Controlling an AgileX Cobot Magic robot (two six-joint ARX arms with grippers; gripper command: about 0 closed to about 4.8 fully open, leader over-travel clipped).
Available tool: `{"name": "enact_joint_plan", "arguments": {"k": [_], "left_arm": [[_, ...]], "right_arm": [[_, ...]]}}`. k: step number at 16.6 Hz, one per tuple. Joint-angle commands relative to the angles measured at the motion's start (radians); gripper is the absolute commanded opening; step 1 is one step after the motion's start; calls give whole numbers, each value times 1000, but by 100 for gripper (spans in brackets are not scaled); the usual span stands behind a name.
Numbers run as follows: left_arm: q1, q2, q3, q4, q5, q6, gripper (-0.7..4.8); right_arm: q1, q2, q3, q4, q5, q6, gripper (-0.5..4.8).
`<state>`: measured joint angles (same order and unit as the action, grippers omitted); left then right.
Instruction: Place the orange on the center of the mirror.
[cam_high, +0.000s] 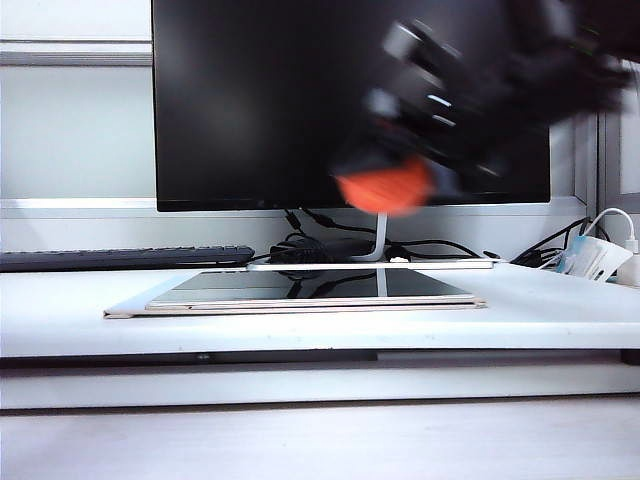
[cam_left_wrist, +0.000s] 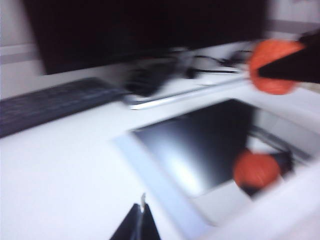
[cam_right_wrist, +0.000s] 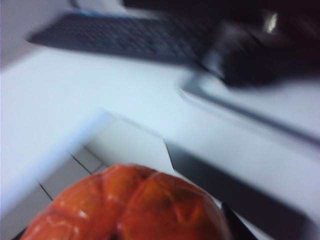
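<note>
I'm carrying the orange (cam_high: 385, 186), pinched in my right gripper (cam_high: 400, 175), with the mirror (cam_high: 300, 290) below it. My left gripper (cam_left_wrist: 140, 225) (fingertips pressed together) is moving. Next I'd lower onto the mirror's middle and release.

The mirror (cam_high: 300, 295) is lying flat near the front edge of the table (cam_high: 560, 320), about midway along it. Behind it the monitor (cam_high: 260, 100) is standing upright at the back edge. The keyboard (cam_high: 120, 258) is lying along the back edge toward the left end. Cables (cam_high: 440, 245) are trailing behind the mirror toward the right end. The right gripper (cam_high: 400, 175) is hanging above the mirror's right half, closed around the orange (cam_high: 385, 187), well clear of the surface. The left gripper (cam_left_wrist: 137, 225) is moving, out of the exterior view.
</note>
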<state>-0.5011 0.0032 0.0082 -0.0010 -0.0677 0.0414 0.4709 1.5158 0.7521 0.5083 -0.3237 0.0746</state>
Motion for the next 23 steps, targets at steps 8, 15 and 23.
{"name": "enact_joint_plan", "arguments": {"k": [8,15,23], "left_arm": [[58,0,1,8,1,4,-5],[58,0,1,8,1,4,-5],[58,0,1,8,1,4,-5]], "right_arm": [[136,182,165,-135,83,3,252],[137,190,162,-175,81,3,261],[139,218,163,-152,59,3,421]]}}
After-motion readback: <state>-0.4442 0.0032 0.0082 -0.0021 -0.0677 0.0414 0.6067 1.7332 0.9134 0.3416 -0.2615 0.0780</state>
